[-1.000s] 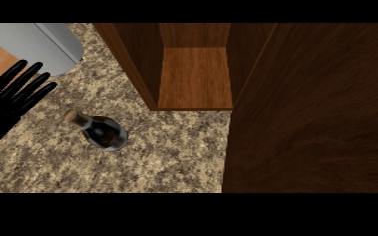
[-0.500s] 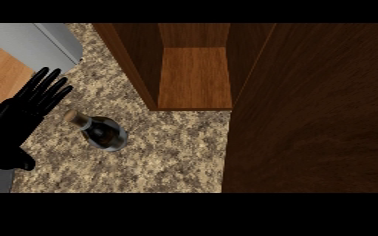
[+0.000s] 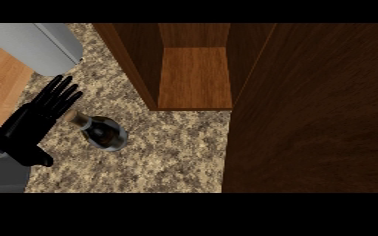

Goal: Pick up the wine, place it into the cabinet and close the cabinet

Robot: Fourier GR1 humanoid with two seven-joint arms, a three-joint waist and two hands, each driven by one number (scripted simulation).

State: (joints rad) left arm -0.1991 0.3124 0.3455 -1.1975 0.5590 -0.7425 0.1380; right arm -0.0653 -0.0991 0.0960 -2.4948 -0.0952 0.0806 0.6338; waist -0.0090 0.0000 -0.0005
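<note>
We see a speckled granite counter [image 3: 177, 150] carrying a wooden cabinet [image 3: 193, 75], its door [image 3: 303, 115] swung wide at the right. The wine [image 3: 103, 131] stands on the counter left of it. Our left hand [image 3: 37, 120], fingers spread straight, sits just beside the bottle.

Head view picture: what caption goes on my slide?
Open black left hand beside dark glass wine bottle, open wooden cabinet behind.

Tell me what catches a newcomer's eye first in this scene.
A dark wine bottle stands on the speckled counter, with the open black left hand right beside its neck. Behind it, the wooden cabinet stands open, and its dark door fills the right side.
</note>
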